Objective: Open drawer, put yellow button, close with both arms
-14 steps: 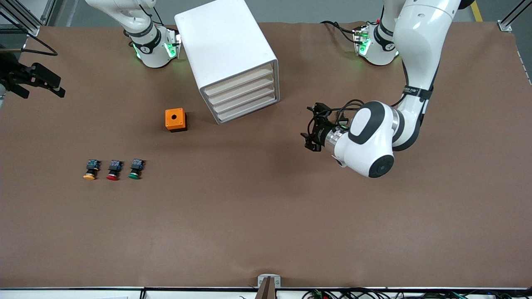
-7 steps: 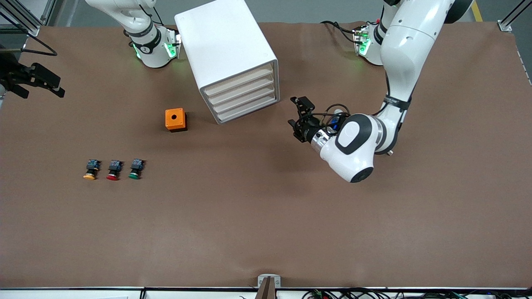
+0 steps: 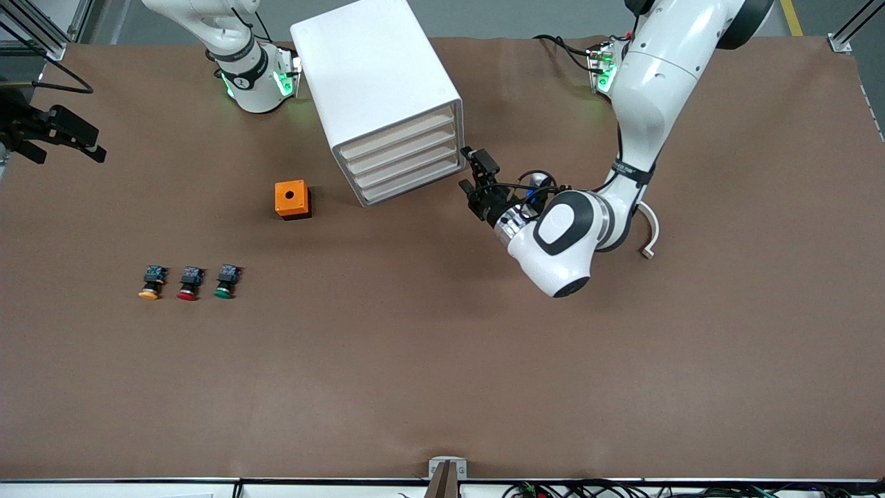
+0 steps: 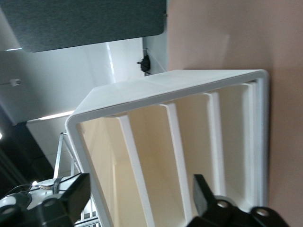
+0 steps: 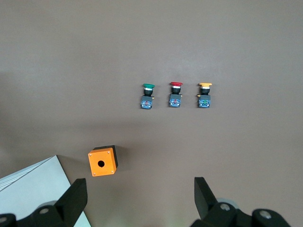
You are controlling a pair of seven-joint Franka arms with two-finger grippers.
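White and black, the left hand is moving above the brown tabletop toward the tall white cabinet's top drawer, fingers spread. It isn't yet ready to pull. The small yellow button sits at middle left. The right hand waits, spread, at upper left.

Robotics lab: bench-mounted arms

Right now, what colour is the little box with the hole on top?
Orange: the little box has a black hole, clearest in the right wrist view.
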